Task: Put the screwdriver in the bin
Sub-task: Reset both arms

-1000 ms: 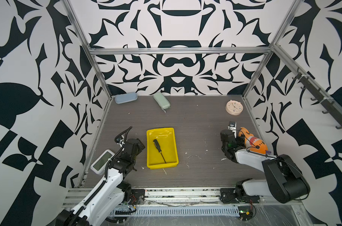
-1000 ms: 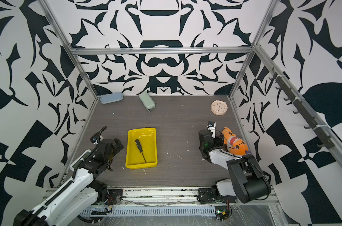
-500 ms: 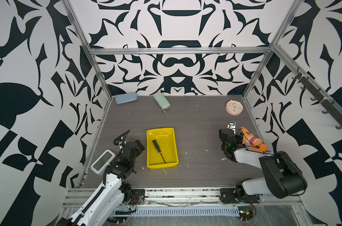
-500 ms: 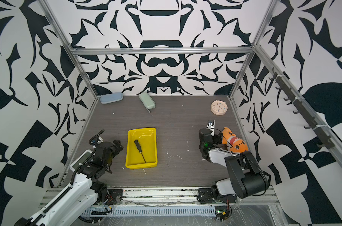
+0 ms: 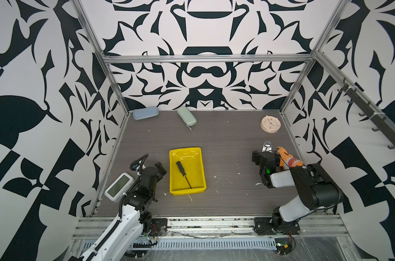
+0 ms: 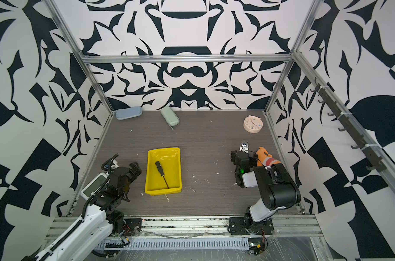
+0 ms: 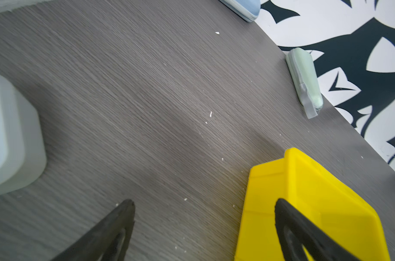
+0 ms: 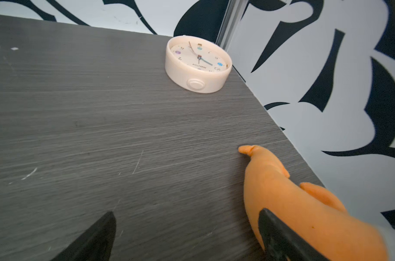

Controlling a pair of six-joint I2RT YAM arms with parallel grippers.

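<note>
Bright, even light — wrist views clear

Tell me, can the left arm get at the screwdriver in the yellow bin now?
Probably yes. The left gripper is open beside the bin, and the screwdriver lies uncovered inside. Only the bin's low rim stands between them.

The yellow plastic bin (image 5: pixel 195 171) shone glossy inside; the screwdriver (image 5: pixel 184 175) in it had a matt black handle and a dark metal shaft. The desk (image 5: pixel 226 140) wore a matt grey wood-grain finish, scuffed and flecked. Near its far right corner, the clock (image 8: pixel 198 59) was smooth cream plastic; by the right edge, the toy (image 8: pixel 282 196) was soft orange cloth.
</note>
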